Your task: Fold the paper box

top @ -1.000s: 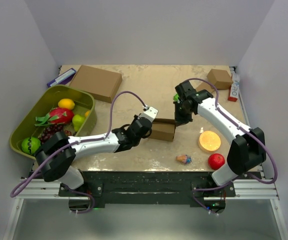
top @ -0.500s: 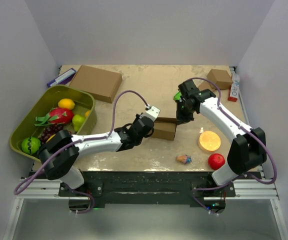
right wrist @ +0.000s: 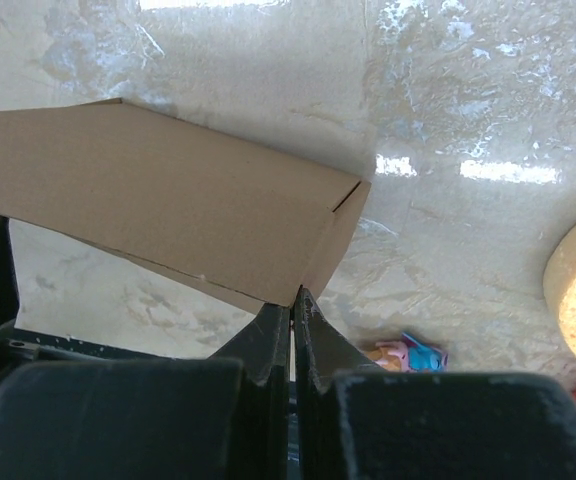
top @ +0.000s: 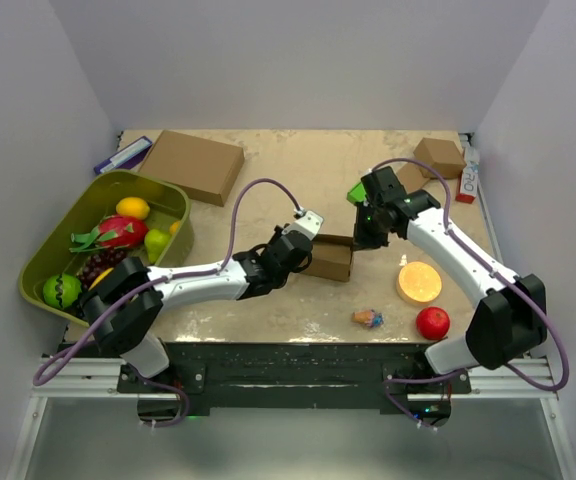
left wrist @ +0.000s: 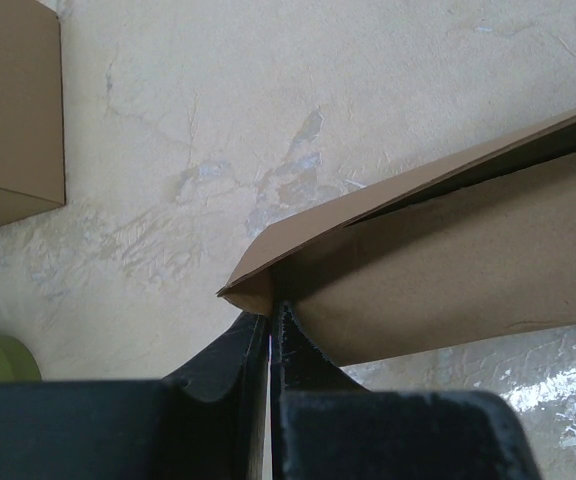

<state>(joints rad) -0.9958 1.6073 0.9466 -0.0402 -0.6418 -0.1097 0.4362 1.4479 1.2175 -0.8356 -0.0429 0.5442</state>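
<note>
The paper box (top: pixel 330 262) is a slim brown cardboard mailer held up above mid-table, its lid slightly ajar along one long edge (left wrist: pixel 448 170). My left gripper (top: pixel 304 258) is at its left end, shut on the folded corner flap (left wrist: pixel 251 292), which sits right at the fingertips (left wrist: pixel 270 312). My right gripper (top: pixel 359 242) is at the box's right end. Its jaws are shut on the thin cardboard at the box's near corner (right wrist: pixel 313 270).
A green bin (top: pixel 48 255) of fruit stands at the left. A larger brown box (top: pixel 193 165) lies at the back left and a small brown box (top: pixel 438 157) at the back right. An orange disc (top: pixel 419 282), a red apple (top: pixel 432 322) and a small toy (top: pixel 368 319) lie front right.
Both arms have edged slightly to the right while staying at the box's ends. The box has barely moved and both grippers stay shut.
</note>
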